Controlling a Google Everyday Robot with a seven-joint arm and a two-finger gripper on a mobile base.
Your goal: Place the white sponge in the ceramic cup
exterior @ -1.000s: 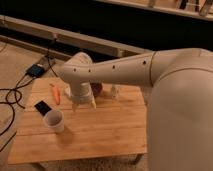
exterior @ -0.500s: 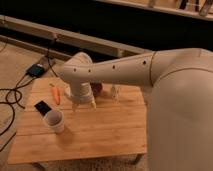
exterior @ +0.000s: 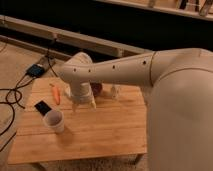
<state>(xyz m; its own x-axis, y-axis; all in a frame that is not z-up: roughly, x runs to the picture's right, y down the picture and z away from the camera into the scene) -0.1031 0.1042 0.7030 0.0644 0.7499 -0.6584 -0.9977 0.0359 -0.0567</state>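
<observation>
We find the ceramic cup (exterior: 54,120) on the bench (exterior: 105,137), towards its left front. Just behind the cup, to its left, lies a phone (exterior: 43,106). The carrot (exterior: 56,94) lies farther behind the cup. The claw (exterior: 83,105) hangs right of the cup, and a bowl (exterior: 98,89) sits farther back and right.

The surface (exterior: 110,131) is being lit dimly and warmly, while the background is being left dark. The tool (exterior: 84,104), over the surface's left half, is being rendered blurred.

Lab-like room, wooden table (exterior: 100,134), floor cables (exterior: 10,91)
</observation>
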